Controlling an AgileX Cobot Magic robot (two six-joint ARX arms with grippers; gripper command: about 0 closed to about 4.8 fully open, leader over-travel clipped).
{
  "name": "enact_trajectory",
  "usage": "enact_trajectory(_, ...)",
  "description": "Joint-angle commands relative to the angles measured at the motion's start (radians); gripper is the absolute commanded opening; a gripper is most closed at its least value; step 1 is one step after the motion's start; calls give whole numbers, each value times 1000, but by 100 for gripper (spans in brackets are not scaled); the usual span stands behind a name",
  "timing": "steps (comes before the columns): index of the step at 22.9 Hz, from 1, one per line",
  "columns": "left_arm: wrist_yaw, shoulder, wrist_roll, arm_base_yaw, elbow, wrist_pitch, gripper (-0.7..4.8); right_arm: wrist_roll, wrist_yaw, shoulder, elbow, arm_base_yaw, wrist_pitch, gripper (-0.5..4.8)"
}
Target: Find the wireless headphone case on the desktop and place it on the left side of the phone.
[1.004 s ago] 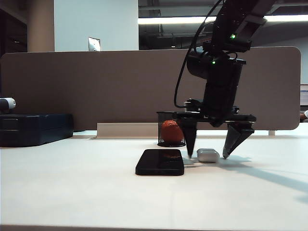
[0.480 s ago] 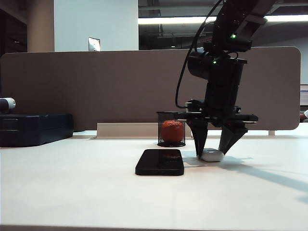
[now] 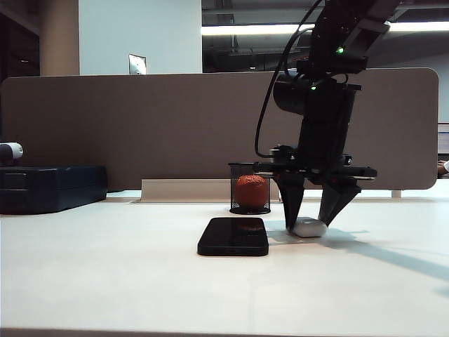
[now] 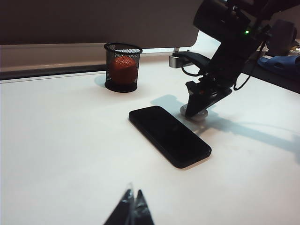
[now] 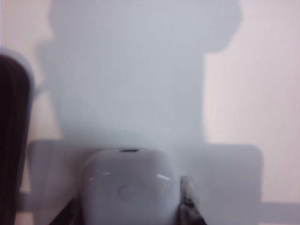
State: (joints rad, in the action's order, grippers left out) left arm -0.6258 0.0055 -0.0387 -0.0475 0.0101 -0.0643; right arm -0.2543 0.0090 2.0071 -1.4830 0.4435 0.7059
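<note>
- The right gripper points straight down at the desktop, its two fingers pressed against opposite sides of the wireless headphone case, clamped on it.
- The case sits on the desktop, at about 3 o'clock from the phone in the exterior view, just beside the phone's right edge and seemingly not touching it.
- In the right wrist view the case fills the space between the fingertips, its glossy white shell catching small highlights; the picture is soft, so I cannot say whether the case is lifted off the surface or resting on it.
- The dark edge of the phone shows at the side of that same view.
- The phone lies flat, screen up, near the middle of the desktop.
- A black mesh cup holding a red-orange ball stands at about 12 o'clock from the phone, near the partition panel.
- A dark-blue box rests at about 10 o'clock from the phone, well apart, at the far left of the desktop.
- The left gripper shows only its tips in the left wrist view, drawn together with nothing between them, well apart from the phone and the case.
- From that view the right gripper stands over the case, at about 1 o'clock from the phone.
</note>
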Motion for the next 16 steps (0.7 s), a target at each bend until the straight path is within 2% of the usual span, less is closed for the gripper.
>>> enact_trajectory(1, -6, 1, 1, -1, 3, 14, -5, -7, -15, -16, 9, 3, 53, 142)
enact_trajectory(9, -6, 1, 1, -1, 3, 14, -5, -7, -38, -85, 9, 3, 53, 143)
enact_trajectory(16, -6, 1, 1, -1, 3, 14, -6, -8, -116, -160, 8, 10, 47, 142)
